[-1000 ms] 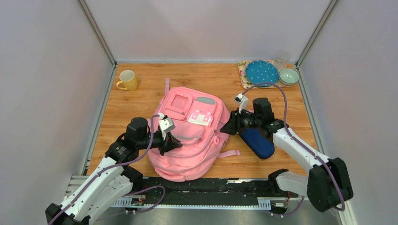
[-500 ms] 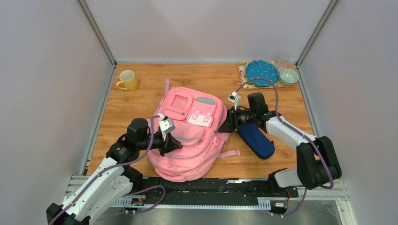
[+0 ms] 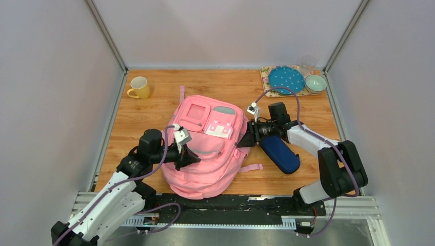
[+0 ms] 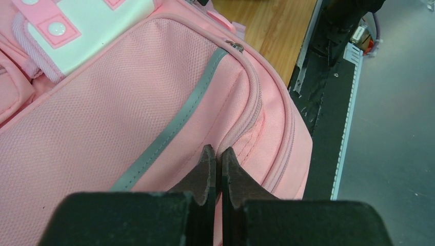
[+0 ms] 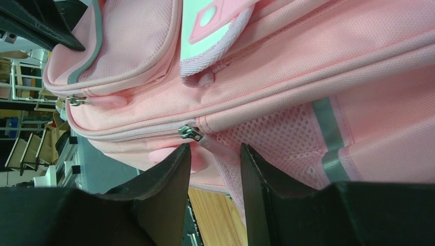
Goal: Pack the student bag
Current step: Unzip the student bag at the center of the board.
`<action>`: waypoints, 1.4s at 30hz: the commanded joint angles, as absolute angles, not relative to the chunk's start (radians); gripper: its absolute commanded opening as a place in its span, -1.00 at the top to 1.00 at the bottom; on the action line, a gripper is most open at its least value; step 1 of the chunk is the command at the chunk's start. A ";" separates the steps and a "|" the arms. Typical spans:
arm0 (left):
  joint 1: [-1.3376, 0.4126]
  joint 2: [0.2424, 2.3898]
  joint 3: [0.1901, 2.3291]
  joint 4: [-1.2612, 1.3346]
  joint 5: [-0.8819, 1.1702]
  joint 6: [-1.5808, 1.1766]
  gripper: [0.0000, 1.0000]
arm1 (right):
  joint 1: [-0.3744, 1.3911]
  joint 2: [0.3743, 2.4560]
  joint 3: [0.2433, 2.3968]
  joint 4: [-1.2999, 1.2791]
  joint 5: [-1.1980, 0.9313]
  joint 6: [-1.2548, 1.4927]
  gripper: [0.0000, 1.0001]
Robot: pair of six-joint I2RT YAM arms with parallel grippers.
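Backpack [image 3: 205, 154]: pink, lying front pockets up on the desk [image 3: 149, 110], centre of the frame.
Left hand [image 4: 215, 154]: clenched, tips against the backpack's lower-left seam; whether fabric is pinched cannot be told.
Right hand [image 5: 215, 148]: released, fingers either side of a zip pull [image 5: 189, 134] at the backpack's right edge.
Pouch [image 3: 282, 155]: navy, just right of the backpack.

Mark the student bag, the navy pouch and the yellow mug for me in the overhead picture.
student bag [image 3: 210, 173], top external view, lower front panel of pink fabric.
navy pouch [image 3: 283, 156], top external view, middle of its upper face.
yellow mug [image 3: 141, 87], top external view, its body beside the handle.
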State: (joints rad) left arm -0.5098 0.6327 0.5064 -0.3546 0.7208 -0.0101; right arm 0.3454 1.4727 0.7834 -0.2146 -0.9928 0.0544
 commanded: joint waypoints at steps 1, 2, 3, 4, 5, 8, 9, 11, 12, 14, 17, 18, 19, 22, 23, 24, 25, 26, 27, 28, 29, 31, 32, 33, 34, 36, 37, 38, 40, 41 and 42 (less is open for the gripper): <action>-0.503 0.638 0.515 -0.299 0.762 -0.054 1.00 | 0.341 1.470 0.787 -0.158 -1.081 0.041 0.17; -0.503 0.641 0.514 -0.299 0.762 -0.054 1.00 | 0.342 1.467 0.784 -0.155 -1.088 0.046 0.20; -0.503 0.641 0.514 -0.299 0.762 -0.055 1.00 | 0.341 1.465 0.776 -0.153 -1.092 0.048 0.22; -0.505 0.644 0.512 -0.299 0.765 -0.054 1.00 | 0.341 1.459 0.775 -0.153 -1.092 0.048 0.24; -0.503 0.647 0.512 -0.299 0.767 -0.057 1.00 | 0.341 1.456 0.772 -0.153 -1.092 0.049 0.26; -0.503 0.646 0.512 -0.293 0.767 -0.057 1.00 | 0.342 1.448 0.761 -0.150 -1.091 0.057 0.30; -0.503 0.644 0.512 -0.291 0.765 -0.058 1.00 | 0.341 1.447 0.756 -0.146 -1.092 0.058 0.31; -0.503 0.644 0.512 -0.291 0.765 -0.058 1.00 | 0.341 1.448 0.755 -0.143 -1.088 0.064 0.32; -0.503 0.644 0.512 -0.293 0.765 -0.058 1.00 | 0.342 1.450 0.753 -0.143 -1.088 0.063 0.32; -0.505 0.644 0.512 -0.291 0.765 -0.060 1.00 | 0.341 1.453 0.750 -0.143 -1.085 0.066 0.31; -0.505 0.643 0.512 -0.295 0.762 -0.060 1.00 | 0.338 1.454 0.739 -0.124 -1.081 0.074 0.31; -0.503 0.638 0.512 -0.295 0.764 -0.061 1.00 | 0.341 1.457 0.739 -0.120 -1.083 0.083 0.31; -0.503 0.640 0.512 -0.295 0.764 -0.063 1.00 | 0.341 1.462 0.738 -0.108 -1.083 0.087 0.29; -0.503 0.640 0.512 -0.295 0.765 -0.064 1.00 | 0.341 1.480 0.733 -0.074 -1.063 0.110 0.16; -0.503 0.640 0.512 -0.295 0.767 -0.064 1.00 | 0.339 1.486 0.729 -0.060 -1.065 0.118 0.16; -0.503 0.640 0.512 -0.296 0.765 -0.066 1.00 | 0.341 1.489 0.727 -0.048 -1.065 0.126 0.16; -0.503 0.640 0.512 -0.296 0.764 -0.066 1.00 | 0.341 1.502 0.726 -0.026 -1.071 0.138 0.26; -0.505 0.641 0.514 -0.296 0.765 -0.066 1.00 | 0.341 1.505 0.727 -0.020 -1.078 0.143 0.30; -0.503 0.638 0.514 -0.299 0.765 -0.066 1.00 | 0.341 1.512 0.730 -0.017 -1.084 0.144 0.34; -0.503 0.637 0.514 -0.299 0.762 -0.067 1.00 | 0.341 1.517 0.732 -0.014 -1.089 0.150 0.42; -0.503 0.637 0.514 -0.299 0.764 -0.067 1.00 | 0.339 1.517 0.732 -0.012 -1.092 0.150 0.47; -0.503 0.632 0.514 -0.302 0.758 -0.066 1.00 | 0.342 1.514 0.727 -0.009 -1.097 0.152 0.62; -0.503 0.632 0.514 -0.302 0.756 -0.066 1.00 | 0.341 1.508 0.724 -0.009 -1.098 0.156 0.68; -0.503 0.630 0.512 -0.304 0.753 -0.066 1.00 | 0.341 1.503 0.716 -0.009 -1.101 0.163 0.76; -0.505 0.632 0.512 -0.304 0.753 -0.066 1.00 | 0.339 1.497 0.712 0.020 -1.100 0.167 0.89; -0.503 0.634 0.512 -0.304 0.747 -0.066 1.00 | 0.341 1.471 0.703 0.026 -1.086 0.184 1.00; -0.503 0.632 0.512 -0.304 0.744 -0.067 1.00 | 0.341 1.459 0.695 0.026 -1.080 0.189 1.00; -0.503 0.634 0.512 -0.304 0.741 -0.069 1.00 | 0.341 1.445 0.690 0.023 -1.074 0.196 1.00; -0.505 0.637 0.512 -0.302 0.733 -0.071 1.00 | 0.342 1.404 0.677 0.017 -1.057 0.206 1.00; -0.503 0.637 0.512 -0.304 0.729 -0.071 1.00 | 0.342 1.388 0.675 0.009 -1.045 0.207 1.00; -0.503 0.637 0.512 -0.304 0.716 -0.071 1.00 | 0.342 1.353 0.672 0.003 -1.014 0.207 1.00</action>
State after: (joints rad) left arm -0.5098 0.6487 0.5037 -0.3462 0.7284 -0.0296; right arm 0.3454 1.4525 0.6853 -0.0219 -1.0767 0.1871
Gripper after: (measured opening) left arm 0.020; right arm 0.038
